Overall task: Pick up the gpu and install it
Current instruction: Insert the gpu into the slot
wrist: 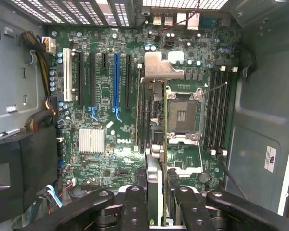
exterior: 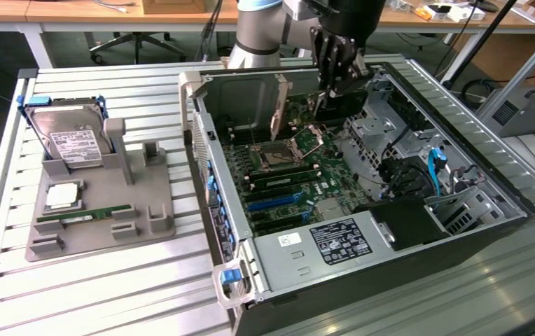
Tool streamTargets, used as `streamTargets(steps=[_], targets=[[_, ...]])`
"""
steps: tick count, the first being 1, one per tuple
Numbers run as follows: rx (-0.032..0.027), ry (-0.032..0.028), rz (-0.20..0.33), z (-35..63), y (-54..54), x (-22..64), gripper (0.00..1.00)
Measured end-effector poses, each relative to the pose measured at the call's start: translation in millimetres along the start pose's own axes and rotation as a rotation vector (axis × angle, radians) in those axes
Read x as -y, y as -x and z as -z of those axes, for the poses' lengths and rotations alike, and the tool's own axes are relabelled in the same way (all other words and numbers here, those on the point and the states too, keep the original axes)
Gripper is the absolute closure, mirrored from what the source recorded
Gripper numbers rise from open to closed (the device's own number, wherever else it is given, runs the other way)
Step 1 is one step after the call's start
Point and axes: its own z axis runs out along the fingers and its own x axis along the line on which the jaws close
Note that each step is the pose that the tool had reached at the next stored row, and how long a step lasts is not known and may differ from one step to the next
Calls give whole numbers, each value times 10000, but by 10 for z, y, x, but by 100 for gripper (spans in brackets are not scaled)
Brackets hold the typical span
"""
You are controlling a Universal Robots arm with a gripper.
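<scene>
- The gripper [wrist: 155, 198] is clamping the gpu [wrist: 157, 125]. Its fingers [wrist: 135, 204] are pressing one on each flat face, and the jaws are standing narrow, at the card's thickness.
- The gpu is hanging edge-down over the motherboard [wrist: 106, 103], inside the open computer case [exterior: 491, 178]. It appears to be apart from the board and is not seated in any slot.
- Its silver metal bracket [wrist: 161, 70] is pointing toward the motherboard's rear-port edge.
- The card's line is running across the motherboard between the CPU socket [wrist: 182, 115] and the expansion slots [wrist: 116, 79]. It is not lying over the blue slot.
- Handling, as judged: the card is presenting as light, thin and stiff. Its smooth faces may be slipping risks, and its contact edge and surface parts look fragile.
- Hold point, as judged: the flat faces near the upper edge are serving best, well away from the contact edge and the bracket.
- Off the motherboard, on the desk [exterior: 108, 294] beside the case, a hard drive [exterior: 73, 143] and a RAM stick [exterior: 85, 214] are sitting in a grey fixture [exterior: 146, 203].
</scene>
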Motion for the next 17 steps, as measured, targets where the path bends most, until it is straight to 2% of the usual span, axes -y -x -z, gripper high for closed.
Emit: streamTargets(steps=[7, 17], targets=[[-58, 2, -634, -48, -3, -5, 73], [-113, 5, -1185, -110, -19, -12, 73]])
